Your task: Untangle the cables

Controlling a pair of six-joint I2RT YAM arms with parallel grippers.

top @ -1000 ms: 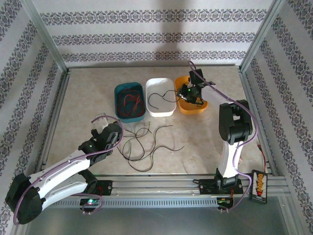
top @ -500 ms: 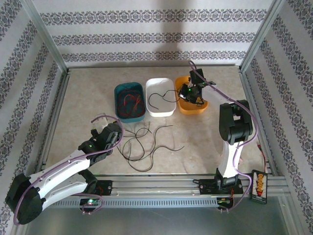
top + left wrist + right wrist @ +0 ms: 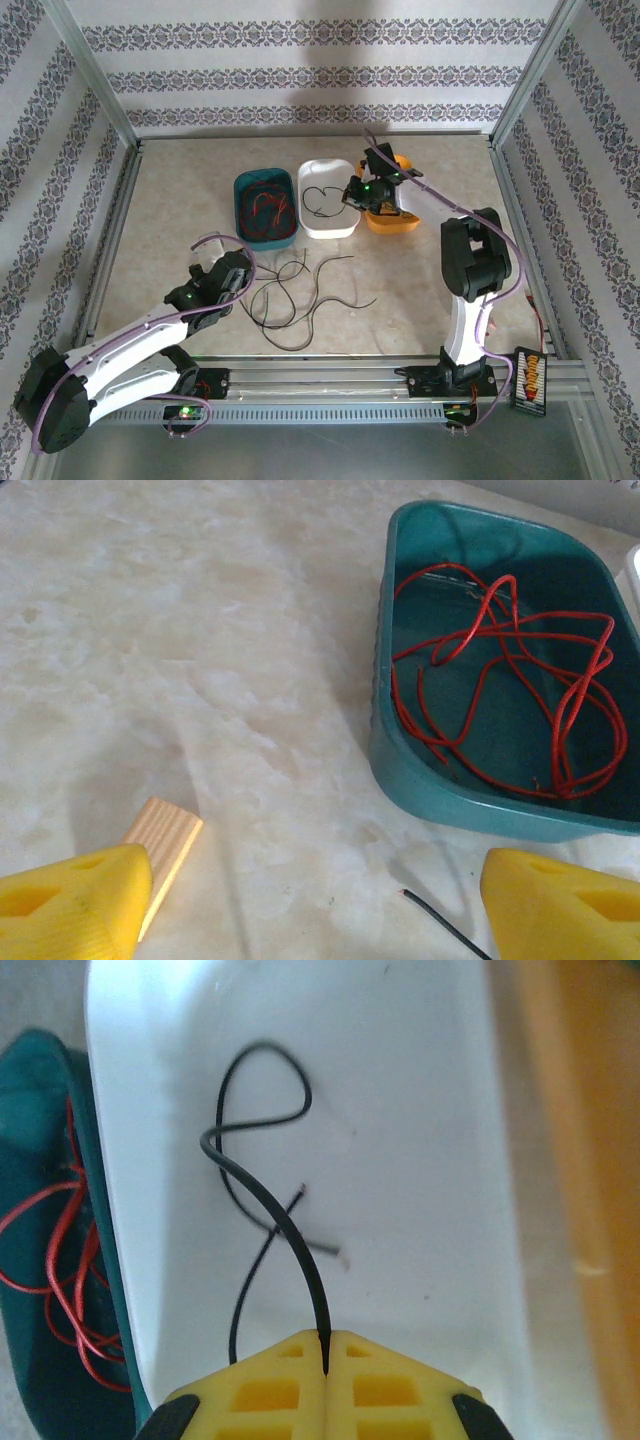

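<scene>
Over the white tray (image 3: 330,230), the right gripper (image 3: 325,1345) is clamped on a black cable (image 3: 262,1118). Its yellow fingers (image 3: 260,1390) meet with no gap, and the wire comes out of the seam between them. From the grip the cable runs across the tray, bends into a loop and crosses itself. One cut end lies on the white floor just beside the crossing. Seen from above, this gripper sits at the tray's right rim, partly covering the orange tray (image 3: 400,222) next to it.

The teal tray (image 3: 400,770) stands touching the white tray's other side. A tangle of red cables (image 3: 510,675) lies inside it, coiled over one another on its floor.

The left gripper (image 3: 315,910) is spread wide and grasps nothing. It hangs low over the table (image 3: 200,630) just in front of the teal tray. A small wooden block (image 3: 165,850) lies on the table beside one of its fingers, and the tip of a thin black wire lies near the other.

More loose cables (image 3: 300,295), dark and thin, sprawl on the table in front of the trays. They curve and cross each other just to the right of the left gripper.
</scene>
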